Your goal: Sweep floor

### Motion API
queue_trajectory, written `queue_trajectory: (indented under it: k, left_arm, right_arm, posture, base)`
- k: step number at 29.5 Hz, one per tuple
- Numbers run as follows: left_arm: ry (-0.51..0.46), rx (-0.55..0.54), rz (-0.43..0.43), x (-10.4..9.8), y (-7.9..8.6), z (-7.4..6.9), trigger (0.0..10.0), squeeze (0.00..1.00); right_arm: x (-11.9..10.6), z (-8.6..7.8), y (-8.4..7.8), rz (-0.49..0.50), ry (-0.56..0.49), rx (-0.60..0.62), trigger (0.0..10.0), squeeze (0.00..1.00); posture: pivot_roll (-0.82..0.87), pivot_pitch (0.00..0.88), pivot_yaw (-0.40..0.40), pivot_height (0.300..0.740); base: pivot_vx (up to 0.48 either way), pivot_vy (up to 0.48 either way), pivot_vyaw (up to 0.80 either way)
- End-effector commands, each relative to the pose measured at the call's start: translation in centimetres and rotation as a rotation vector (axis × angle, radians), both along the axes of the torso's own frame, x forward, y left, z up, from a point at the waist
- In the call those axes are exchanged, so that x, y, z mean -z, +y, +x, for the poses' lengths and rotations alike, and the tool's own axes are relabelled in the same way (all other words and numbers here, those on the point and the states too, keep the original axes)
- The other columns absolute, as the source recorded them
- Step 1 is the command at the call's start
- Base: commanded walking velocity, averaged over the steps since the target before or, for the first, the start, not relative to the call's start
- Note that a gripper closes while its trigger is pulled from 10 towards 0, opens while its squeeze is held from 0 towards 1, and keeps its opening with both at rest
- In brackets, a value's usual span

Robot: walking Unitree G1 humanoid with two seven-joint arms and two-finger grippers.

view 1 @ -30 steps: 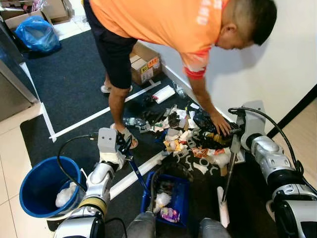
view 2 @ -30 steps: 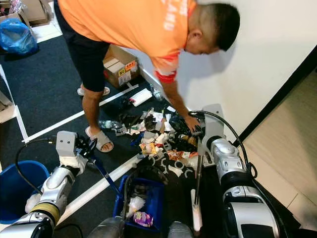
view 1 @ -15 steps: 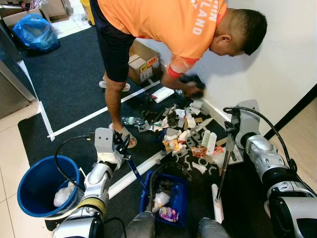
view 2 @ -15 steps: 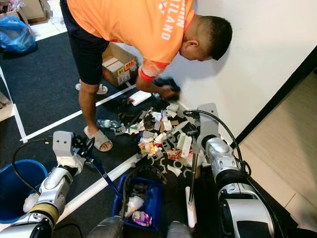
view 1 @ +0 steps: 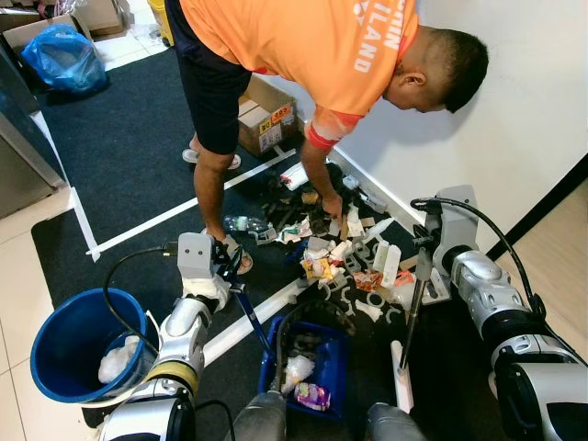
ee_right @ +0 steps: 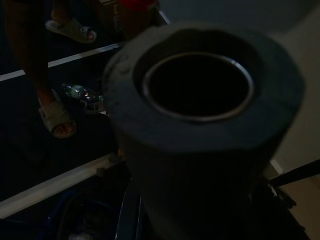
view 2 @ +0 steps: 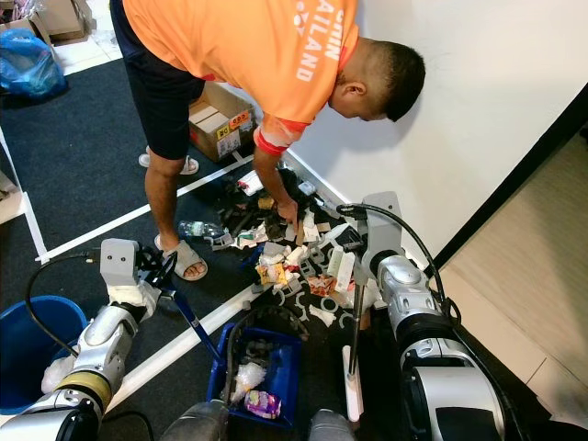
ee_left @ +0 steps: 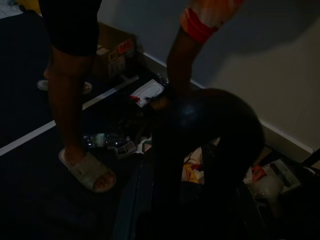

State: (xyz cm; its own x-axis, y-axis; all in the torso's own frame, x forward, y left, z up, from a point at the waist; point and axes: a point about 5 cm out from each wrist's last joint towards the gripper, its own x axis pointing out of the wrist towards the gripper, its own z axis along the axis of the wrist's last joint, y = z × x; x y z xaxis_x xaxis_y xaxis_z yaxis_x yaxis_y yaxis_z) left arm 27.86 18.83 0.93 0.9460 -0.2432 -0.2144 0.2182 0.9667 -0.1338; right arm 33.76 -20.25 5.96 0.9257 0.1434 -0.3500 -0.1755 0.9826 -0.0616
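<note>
Holding one broom clenched in my right gripper and one dustpan handle in my left gripper, I see one litter pile just beyond the dustpan, one person's hand in it.

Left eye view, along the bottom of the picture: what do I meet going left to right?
Blue bucket → left arm → blue dustpan → broom → right arm.
</note>
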Motion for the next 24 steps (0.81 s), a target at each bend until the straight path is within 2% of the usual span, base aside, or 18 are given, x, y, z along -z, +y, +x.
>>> queue_trajectory:
  k: [1, 6, 10, 24]
  left_arm:
    - [0.130, 0.017, -0.070, 2.3, -1.4, -1.6, 10.0, 0.00]
    - [0.147, 0.036, -0.059, 2.5, -1.7, -1.9, 10.0, 0.00]
    - [0.156, 0.046, -0.056, 2.8, -2.2, -2.1, 10.0, 0.00]
    - [0.136, 0.053, -0.046, 2.3, -2.1, -1.5, 10.0, 0.00]
  right_arm:
    - [-0.2, 0.2, 0.3, 0.011, -0.013, -0.002, 10.0, 0.00]
    - [0.5, -0.1, 0.7, 0.018, 0.009, -0.007, 10.0, 0.00]
    - [2.7, -1.6, 0.7, 0.016, 0.086, 0.018, 10.0, 0.00]
    - [3.0, -1.8, 0.9, 0.019, 0.095, 0.019, 10.0, 0.00]
  posture:
    - [0.15, 0.044, -0.072, 0.740]
    - [0.15, 0.041, -0.072, 0.740]
    - [0.15, 0.040, -0.071, 0.740]
    - [0.15, 0.042, -0.068, 0.740]
  base:
    - [-0.240, 0.000, 0.00]
    - [-0.243, 0.000, 0.00]
    - [-0.244, 0.000, 0.00]
    - [-0.243, 0.000, 0.00]
